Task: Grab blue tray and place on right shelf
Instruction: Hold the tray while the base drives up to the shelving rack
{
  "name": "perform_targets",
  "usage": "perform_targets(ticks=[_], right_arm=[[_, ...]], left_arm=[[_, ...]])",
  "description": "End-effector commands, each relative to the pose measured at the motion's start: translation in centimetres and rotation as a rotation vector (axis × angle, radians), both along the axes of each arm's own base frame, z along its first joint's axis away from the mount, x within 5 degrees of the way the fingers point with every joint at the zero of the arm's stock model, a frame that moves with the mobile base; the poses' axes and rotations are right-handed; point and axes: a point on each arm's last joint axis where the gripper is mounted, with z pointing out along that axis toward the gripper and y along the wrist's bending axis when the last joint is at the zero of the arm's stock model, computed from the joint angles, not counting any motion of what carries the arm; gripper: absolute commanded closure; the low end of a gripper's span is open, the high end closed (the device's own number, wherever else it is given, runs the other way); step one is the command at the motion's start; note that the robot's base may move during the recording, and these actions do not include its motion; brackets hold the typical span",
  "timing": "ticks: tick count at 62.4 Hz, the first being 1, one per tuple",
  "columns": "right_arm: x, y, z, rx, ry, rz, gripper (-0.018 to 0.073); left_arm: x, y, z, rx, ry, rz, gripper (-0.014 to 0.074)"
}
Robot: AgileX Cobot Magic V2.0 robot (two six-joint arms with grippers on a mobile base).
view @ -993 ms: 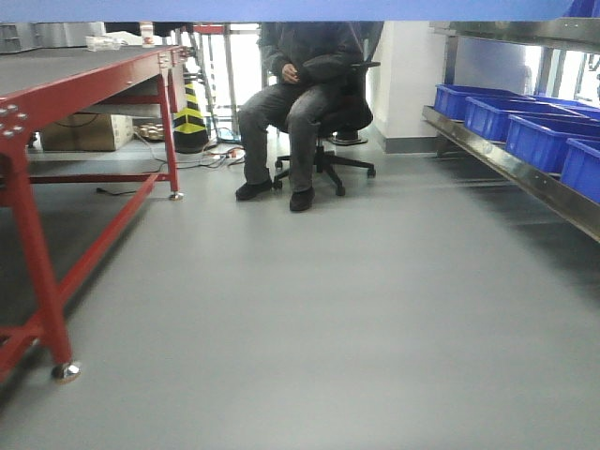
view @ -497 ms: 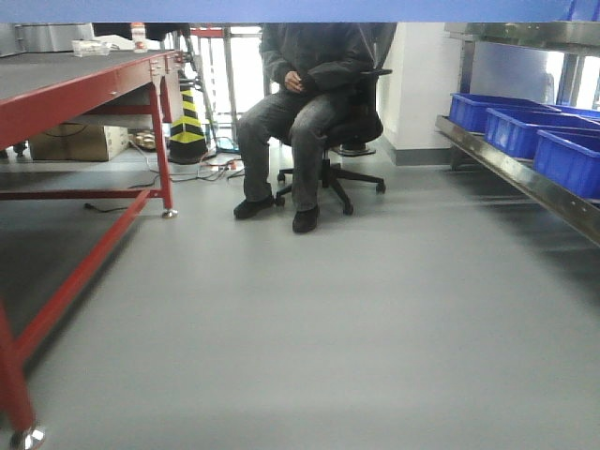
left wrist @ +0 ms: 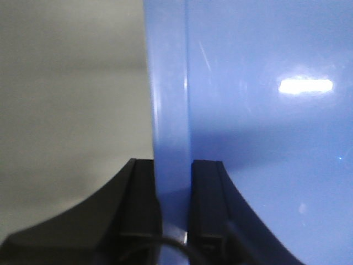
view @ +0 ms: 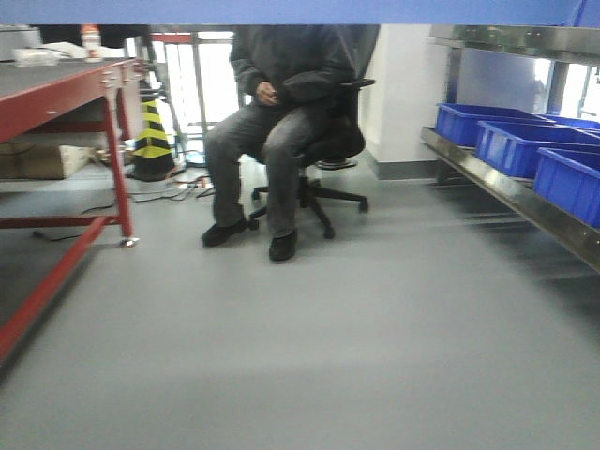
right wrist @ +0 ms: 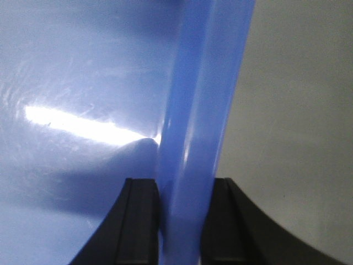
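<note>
Left gripper: your left gripper (left wrist: 172, 179) pinches the flared lip of the shallow, glossy, light periwinkle blue tray (left wrist: 265, 138) of plastic; its two black fingers (left wrist: 141, 210) press on either side of the lip with only the rim between them
Right gripper: your right gripper (right wrist: 180, 190) clamps the opposite lip of the blue tray (right wrist: 83, 83) the same way, one black finger (right wrist: 140, 221) against the inner face and the other against the outer
Blue tray: held between both grippers above the plain grey floor (view: 328, 356); in the front view you see it only as a blue strip (view: 281, 9) across the top edge
Right shelf: the shiny stainless-steel right shelf (view: 497, 187) runs along your right side, well apart from the tray, and its lower level carries a row of deep, darker blue storage bins (view: 511, 145)
Left side: a red-framed, dark-topped table (view: 66, 94) stands there, with a yellow-and-black striped cone (view: 150, 141) behind it
Ahead: a person in dark clothes (view: 272, 112) sits on a black wheeled office chair (view: 328, 141)
</note>
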Motion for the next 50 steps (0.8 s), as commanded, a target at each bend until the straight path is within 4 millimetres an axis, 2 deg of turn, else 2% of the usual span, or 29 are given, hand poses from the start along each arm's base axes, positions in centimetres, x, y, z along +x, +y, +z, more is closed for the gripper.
perform_targets(ticks=[1,50], right_arm=[[-0.83,0.09,2.18,0.043,-0.105,0.044,0.0502],[-0.83,0.09,2.19,0.043,-0.106,0.044,0.0502]], left_arm=[[-2.05,-0.43,1.74,-0.072,0.026,-0.061,0.0645],[-2.10,-0.54,1.76,-0.084,0.030,-0.066,0.0645]])
